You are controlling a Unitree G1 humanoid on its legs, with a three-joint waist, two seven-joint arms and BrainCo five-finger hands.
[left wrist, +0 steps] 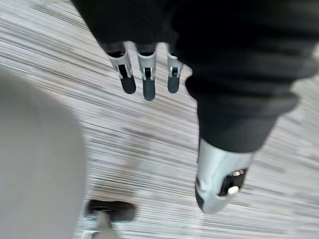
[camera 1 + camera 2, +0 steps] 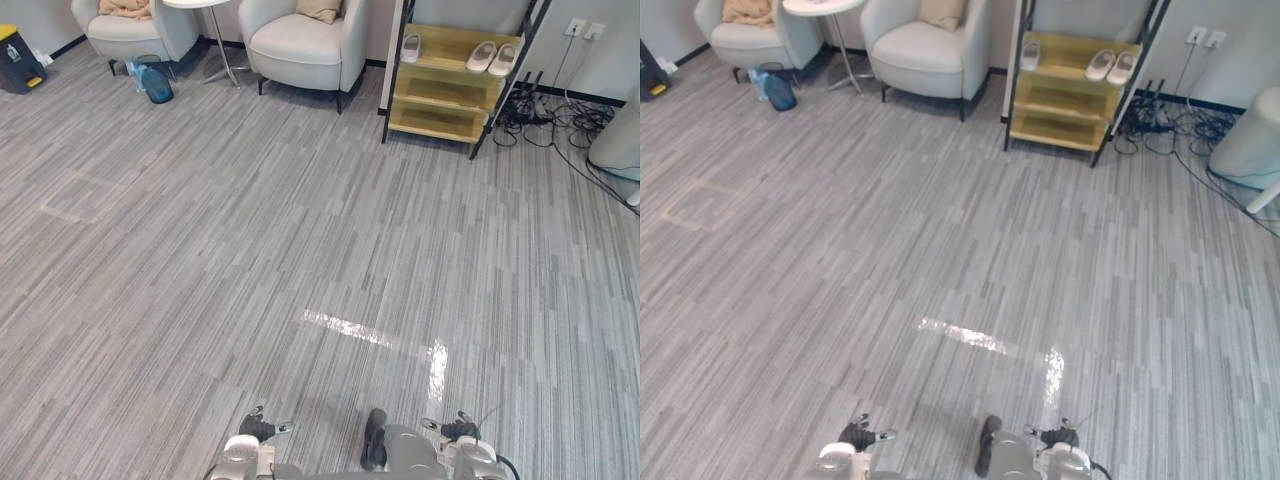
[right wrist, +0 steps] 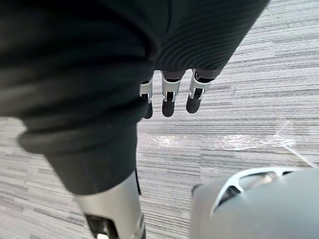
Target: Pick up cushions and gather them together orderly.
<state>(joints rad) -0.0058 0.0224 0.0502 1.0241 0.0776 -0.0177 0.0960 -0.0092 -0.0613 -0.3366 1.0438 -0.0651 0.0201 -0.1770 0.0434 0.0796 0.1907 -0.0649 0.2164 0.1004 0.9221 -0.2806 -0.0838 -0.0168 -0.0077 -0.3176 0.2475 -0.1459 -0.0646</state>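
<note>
Tan cushions [image 2: 319, 9] rest on far armchairs [image 2: 300, 45] while both robot hands, left [image 1: 149, 74] and right [image 3: 169, 94], hang slack and empty, needing a steady approach.

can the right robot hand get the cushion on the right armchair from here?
Probably not. The cushion sits on the armchair at the far wall, across open floor. The right robot hand hangs open over the floor by the robot. Nothing blocks the path; it must walk over first.

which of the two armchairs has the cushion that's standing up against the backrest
The armchair beside the wooden shoe rack: its tan cushion leans upright against the back. The other armchair's cushion lies slumped, looking more crumpled.
</note>
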